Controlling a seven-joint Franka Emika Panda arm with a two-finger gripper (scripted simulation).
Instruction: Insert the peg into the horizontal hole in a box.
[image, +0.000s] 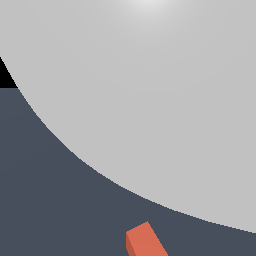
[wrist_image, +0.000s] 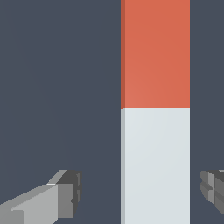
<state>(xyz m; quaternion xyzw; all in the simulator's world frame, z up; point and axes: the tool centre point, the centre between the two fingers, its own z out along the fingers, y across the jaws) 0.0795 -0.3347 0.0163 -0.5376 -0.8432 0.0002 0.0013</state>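
1. You're in the pre-grasp step: the peg (wrist_image: 155, 111) lies flat on the dark floor (wrist_image: 57, 87), not yet held.
2. Gripper (wrist_image: 140, 192) fingers are spread wide, one pad (wrist_image: 70, 192) on each side of the peg's white half, both clear of it with visible gaps.
3. In the wrist view the peg runs 12 to 6, orange-red half toward 12, white half toward 6 between the fingers.
4. In the exterior view only the orange-red end (image: 146, 241) shows, at about 6; a big pale grey shape (image: 150, 90) blocks most of the frame.
5. Box and hole are not in view in either picture.
6. Next move, as I judge it: lower if needed, close squarely on the white half, then lift.
7. Arm pose: wrist points straight down over the peg; finger height above the floor cannot be told.
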